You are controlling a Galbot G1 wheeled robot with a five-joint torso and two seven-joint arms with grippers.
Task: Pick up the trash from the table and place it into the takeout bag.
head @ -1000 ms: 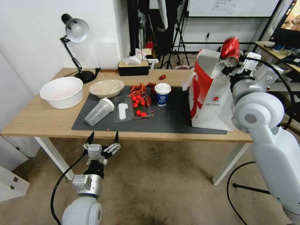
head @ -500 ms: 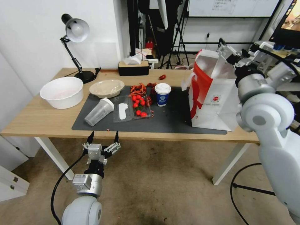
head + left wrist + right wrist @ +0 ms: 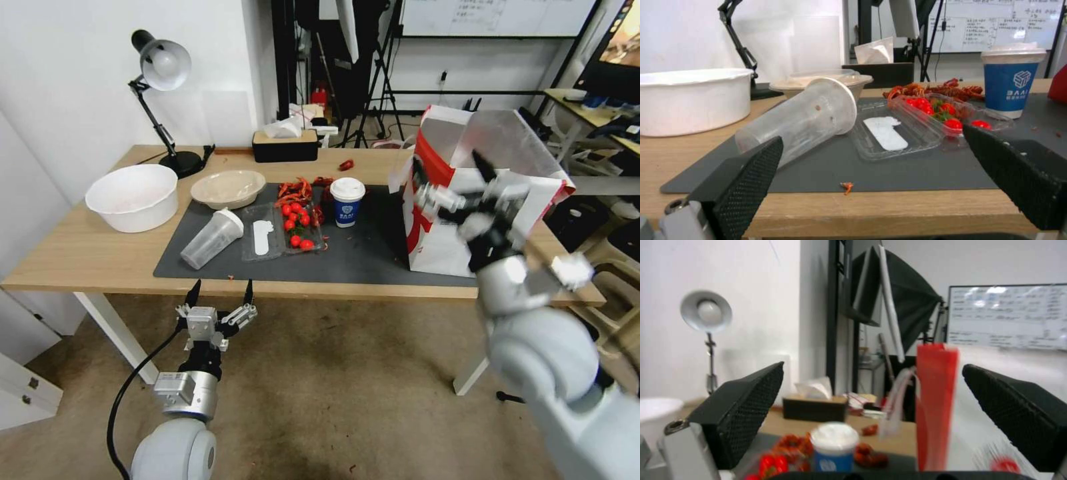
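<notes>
Seen from the head camera, a long light-wood table [image 3: 80, 257] with a dark grey mat [image 3: 353, 257] crosses the middle of the frame. At right of centre stands the boxy takeout bag [image 3: 443, 233], white with red sides and a crinkled silver foil lining, its mouth wide. The right gripper [image 3: 453, 180] hangs in front of the bag's face, fingers spread apart and holding nothing. At lower left, below the table's near edge, the left gripper [image 3: 220, 293] points upward, fingers also spread and empty.

On the mat left of the bag stands a blue-and-white paper cup [image 3: 347, 201] with a white lid. Further left lie a clear plastic tray of small red tomatoes [image 3: 297, 227], a clear lidded cup [image 3: 211, 238] tipped on its side, red crayfish shells [image 3: 297, 189], a shallow beige bowl [image 3: 228, 187] and a deep white bowl [image 3: 132, 196].

The left wrist view brings close what the head view leaves small: the tipped cup's cloudy ribbed wall, a crumb of red shell [image 3: 846, 187] at the mat's edge, and the textured black fingers [image 3: 746, 180].

The right wrist view shows the bag's red side [image 3: 936, 406] end-on beside the paper cup [image 3: 834, 448].
</notes>
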